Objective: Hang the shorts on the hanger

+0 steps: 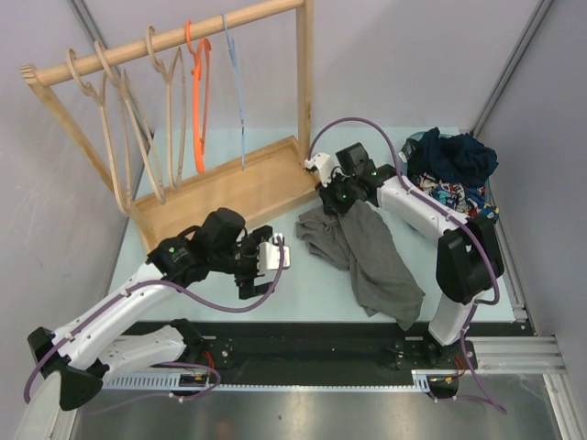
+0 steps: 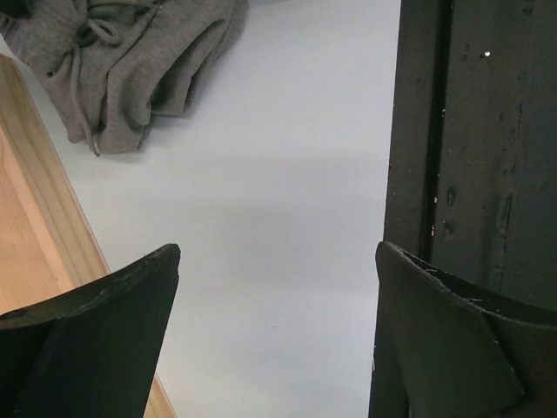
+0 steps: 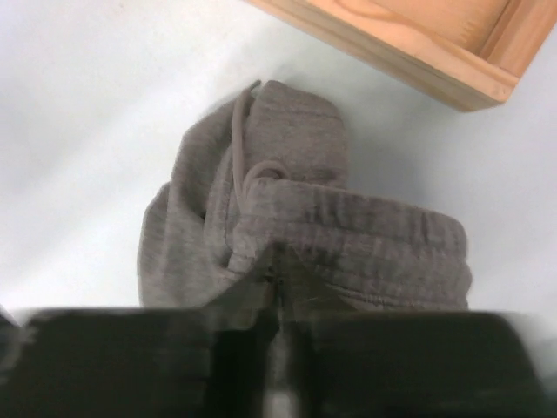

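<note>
- My right gripper (image 3: 277, 266) is closed on the shorts (image 1: 371, 261). In the right wrist view its two fingers meet on the elastic waistband, with grey cloth bunched up between them.
- The drawstring (image 3: 248, 152) loops out of the waistband just above the pinch.
- The shorts hang crumpled over the table (image 1: 303, 289) in front of the right arm. The waistband end is near the corner of the wooden rack (image 1: 229, 188), and one leg trails toward the near edge.
- I cannot tell whether the gripped waistband is lifted off the table or resting on it.
- My left gripper (image 2: 277, 257) is spread wide and holds nothing. The left wrist view shows only bare table between the fingers.
- From above, the left gripper sits well above the table, left of the shorts and apart from them, next to the front edge of the rack's base.
- The hanger (image 1: 237, 92) hangs by its hook from the rail (image 1: 165, 41) of the rack, last on the right of the row.
- Just beside it to the left hangs the orange hanger (image 1: 199, 92). Further left along the rail are the wooden hangers (image 1: 119, 137).
- A navy garment (image 1: 454, 156) lies heaped on a cartoon-print cloth (image 1: 454, 194) at the far right of the table, behind the right arm.
</note>
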### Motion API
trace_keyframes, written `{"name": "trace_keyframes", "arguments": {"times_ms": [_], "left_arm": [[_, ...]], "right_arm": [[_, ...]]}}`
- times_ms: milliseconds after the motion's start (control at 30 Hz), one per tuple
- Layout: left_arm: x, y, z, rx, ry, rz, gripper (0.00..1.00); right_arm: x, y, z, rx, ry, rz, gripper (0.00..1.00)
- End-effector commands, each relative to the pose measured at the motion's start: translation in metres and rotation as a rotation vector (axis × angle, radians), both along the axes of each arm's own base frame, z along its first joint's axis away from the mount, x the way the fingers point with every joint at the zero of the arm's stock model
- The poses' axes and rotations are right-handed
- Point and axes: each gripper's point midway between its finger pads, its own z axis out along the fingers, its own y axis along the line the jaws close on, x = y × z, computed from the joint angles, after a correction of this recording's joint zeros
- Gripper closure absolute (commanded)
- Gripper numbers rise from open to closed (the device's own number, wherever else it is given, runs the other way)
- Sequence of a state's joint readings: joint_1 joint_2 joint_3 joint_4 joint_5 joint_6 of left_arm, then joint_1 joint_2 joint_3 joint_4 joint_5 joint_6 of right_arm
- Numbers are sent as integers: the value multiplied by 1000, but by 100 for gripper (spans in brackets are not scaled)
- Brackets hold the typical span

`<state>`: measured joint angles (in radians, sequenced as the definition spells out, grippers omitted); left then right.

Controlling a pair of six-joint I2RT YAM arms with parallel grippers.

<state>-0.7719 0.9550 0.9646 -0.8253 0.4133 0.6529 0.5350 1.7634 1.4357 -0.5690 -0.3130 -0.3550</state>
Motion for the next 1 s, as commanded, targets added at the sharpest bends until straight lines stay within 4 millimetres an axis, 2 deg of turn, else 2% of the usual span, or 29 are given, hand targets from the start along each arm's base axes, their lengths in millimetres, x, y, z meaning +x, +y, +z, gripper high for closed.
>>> {"name": "trace_keyframes", "arguments": {"times_ms": [0,33,133,167,233,267,300,333,367,400,500,600,633,733,800,833,867,900,933,967], "left_arm": [[4,-2,2,-36,-18,26,2],[3,-3,2,-40,-14,23,2],[5,-7,3,-47,-15,8,2],[7,-8,2,-44,-12,9,2],[9,-13,4,-56,-20,-2,2],[10,-16,2,-48,-8,-8,2],[12,-18,6,-56,-10,-11,2],[13,-19,6,-54,-6,-12,3],[13,-21,7,-52,3,-13,2],[14,-22,9,-51,2,-15,3],[13,-21,11,-54,4,-13,3],[14,-20,8,-60,-3,-1,3],[13,-20,8,-65,-1,6,2],[12,-19,7,-72,14,22,2],[11,-18,4,-70,16,28,2],[10,-17,4,-73,11,31,2],[10,-16,4,-73,9,32,2],[10,-16,1,-70,11,33,2],[11,-15,0,-67,10,39,2],[11,-15,-1,-64,11,38,2]], "right_arm": [[7,-5,43,45,-8,3,100],[10,-9,66,92,-27,-3,100],[10,-25,101,157,-45,-37,100],[1,-27,126,201,-83,-18,100],[-7,-34,135,197,-104,-18,100],[-13,-35,132,172,-105,-14,86],[-16,-35,127,154,-99,-15,64],[-15,-36,120,140,-88,-26,22],[-16,-33,108,127,-66,-35,10],[-8,-29,95,121,-44,-55,4],[13,-25,71,99,-23,-107,0],[31,-27,53,60,-25,-132,0],[40,-26,38,41,0,-141,0],[56,-29,15,14,42,-163,0],[56,-30,3,-6,80,-159,0],[55,-27,4,11,99,-140,2],[44,-27,-8,-2,172,-120,9],[38,-24,-8,11,203,-95,19],[33,-19,-1,53,234,-65,51],[27,-19,5,72,249,-47,70]]}}
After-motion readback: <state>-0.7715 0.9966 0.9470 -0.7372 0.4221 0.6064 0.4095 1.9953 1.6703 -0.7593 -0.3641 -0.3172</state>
